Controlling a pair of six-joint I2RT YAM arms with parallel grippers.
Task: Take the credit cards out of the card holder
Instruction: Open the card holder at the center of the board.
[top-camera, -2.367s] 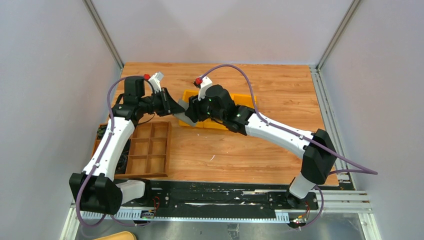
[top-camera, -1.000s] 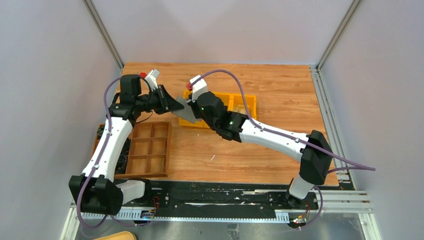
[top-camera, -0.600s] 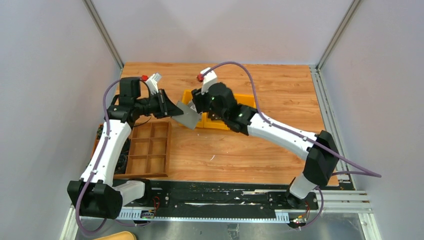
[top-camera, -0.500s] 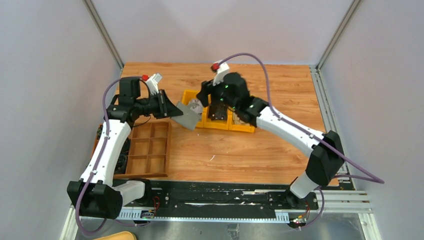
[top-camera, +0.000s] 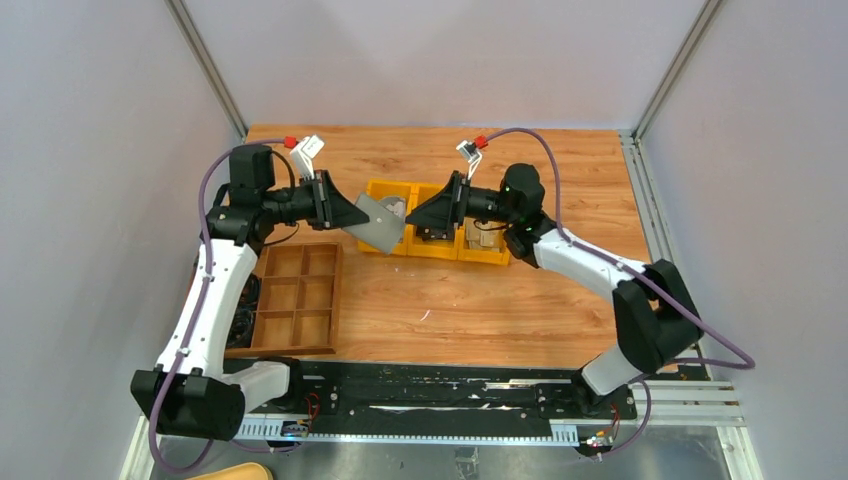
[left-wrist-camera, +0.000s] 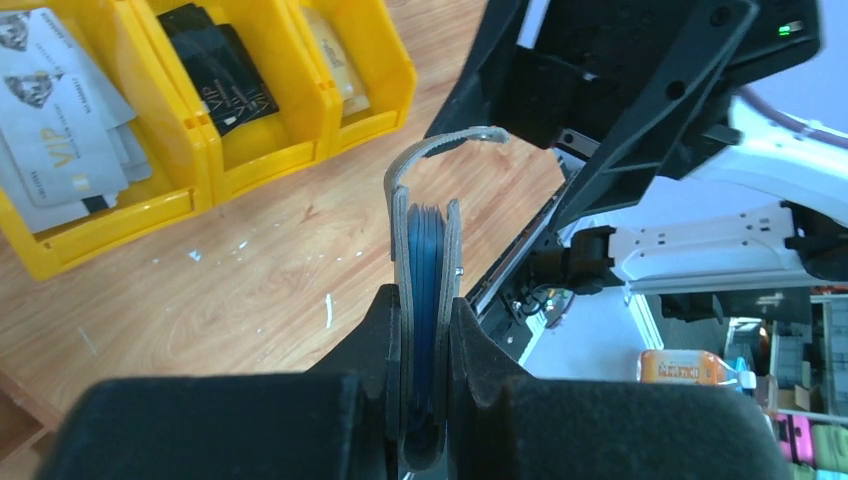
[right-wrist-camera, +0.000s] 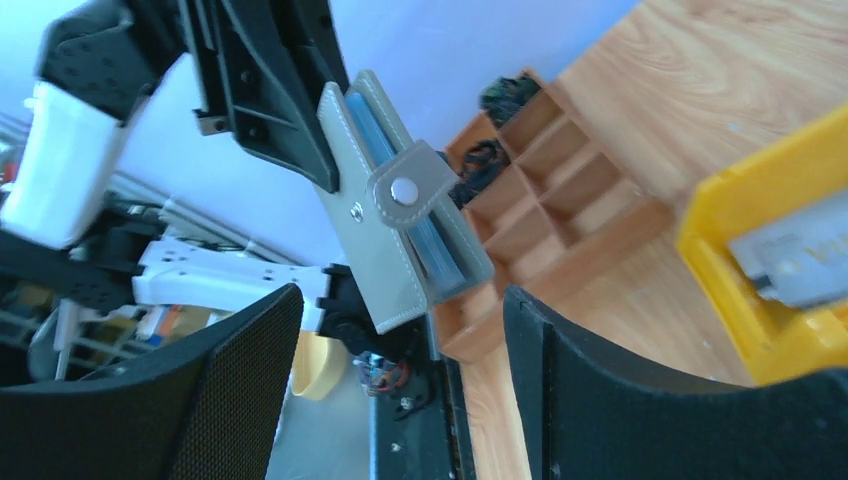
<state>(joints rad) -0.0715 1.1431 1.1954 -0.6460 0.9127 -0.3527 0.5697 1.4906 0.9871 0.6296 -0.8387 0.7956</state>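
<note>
My left gripper (top-camera: 352, 213) is shut on the grey card holder (top-camera: 380, 225) and holds it in the air left of the yellow bins (top-camera: 432, 247). In the left wrist view the card holder (left-wrist-camera: 425, 260) stands edge-on between the fingers, blue layers showing inside and its tab (left-wrist-camera: 455, 140) curling over the top. My right gripper (top-camera: 412, 217) is open, empty, and points left at the holder from a short gap. In the right wrist view the card holder (right-wrist-camera: 375, 235) shows its snap tab (right-wrist-camera: 405, 190). Grey credit cards (left-wrist-camera: 60, 115) lie in a bin.
Three yellow bins (left-wrist-camera: 190, 190) sit side by side; one holds a black card (left-wrist-camera: 222, 70), another a tan card (left-wrist-camera: 335, 50). A brown wooden compartment tray (top-camera: 298, 300) lies at the left, under the left arm. Grey walls enclose the table.
My right gripper left the holder, swung over the yellow bins, opened, and now points back left at the holder. The left gripper kept its hold, shifting only slightly.
</note>
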